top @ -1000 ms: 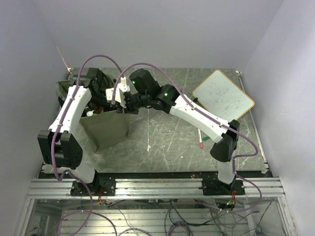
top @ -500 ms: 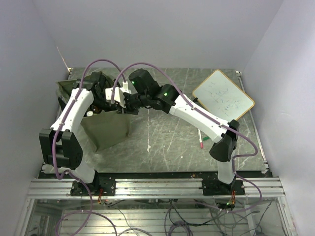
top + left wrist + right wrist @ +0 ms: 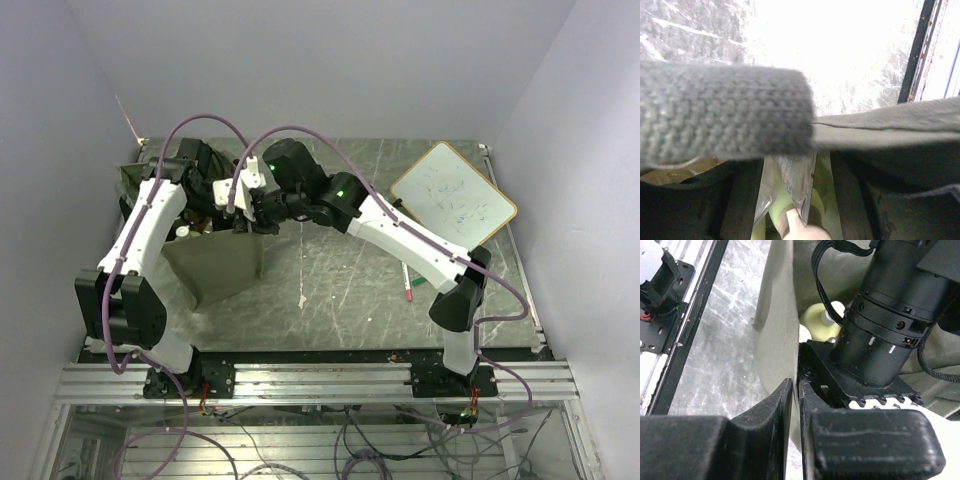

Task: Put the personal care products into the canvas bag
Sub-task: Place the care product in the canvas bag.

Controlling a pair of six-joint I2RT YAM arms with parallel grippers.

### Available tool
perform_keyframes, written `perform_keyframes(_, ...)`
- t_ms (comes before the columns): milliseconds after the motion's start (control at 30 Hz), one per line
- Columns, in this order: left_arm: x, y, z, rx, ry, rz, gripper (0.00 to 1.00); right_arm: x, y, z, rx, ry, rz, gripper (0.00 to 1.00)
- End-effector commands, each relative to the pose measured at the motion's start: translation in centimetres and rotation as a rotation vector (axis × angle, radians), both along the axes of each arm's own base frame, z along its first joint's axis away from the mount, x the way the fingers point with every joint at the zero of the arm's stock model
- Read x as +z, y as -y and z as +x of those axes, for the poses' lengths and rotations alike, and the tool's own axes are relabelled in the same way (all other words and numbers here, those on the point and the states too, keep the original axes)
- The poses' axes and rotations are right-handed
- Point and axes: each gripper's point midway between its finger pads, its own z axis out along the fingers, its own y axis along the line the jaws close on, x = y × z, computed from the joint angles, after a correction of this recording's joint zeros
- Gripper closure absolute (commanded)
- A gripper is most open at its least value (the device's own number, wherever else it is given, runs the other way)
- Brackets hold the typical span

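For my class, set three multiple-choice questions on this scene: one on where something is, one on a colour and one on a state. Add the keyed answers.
1. Where does the whiteboard lie?
A. propped upright against the back wall
B. at the far right of the table
C. beneath the left arm's base

2. What colour is the canvas bag?
A. olive-green
B. bright red
C. blue

3. How does the bag stand?
A. folded flat
B. upside down
C. upright, mouth open

Answers:
1 B: it rests flat near the far right corner.
2 A: its side shows olive-green from above.
3 C: the right wrist view looks past its rim onto a pale yellow bottle inside.
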Motion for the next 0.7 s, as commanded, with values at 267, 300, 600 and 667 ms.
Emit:
perform_keyframes(267,5.3,0.4,-1.2,-0.011,0.1,-0.045,0.22,3.8,0.9,1.4,-0.048,0.085,0.083,0.86)
perform_keyframes(300,5.6,0.3,-1.1,-0.006,0.106,-0.045,0.21,3.9,0.9,1.4,-0.048,0.086,0.084,0.86)
perform_keyframes(600,8.1,-0.6,-0.4,0.031,0.17,-0.08,0.2,5.0,2.2,0.8,-0.053,0.083,0.084,0.84)
perform_keyframes(667,8.5,-0.6,-0.6,0.029,0.179,-0.09,0.2,5.2,2.7,0.7,-0.066,0.08,0.086,0.83)
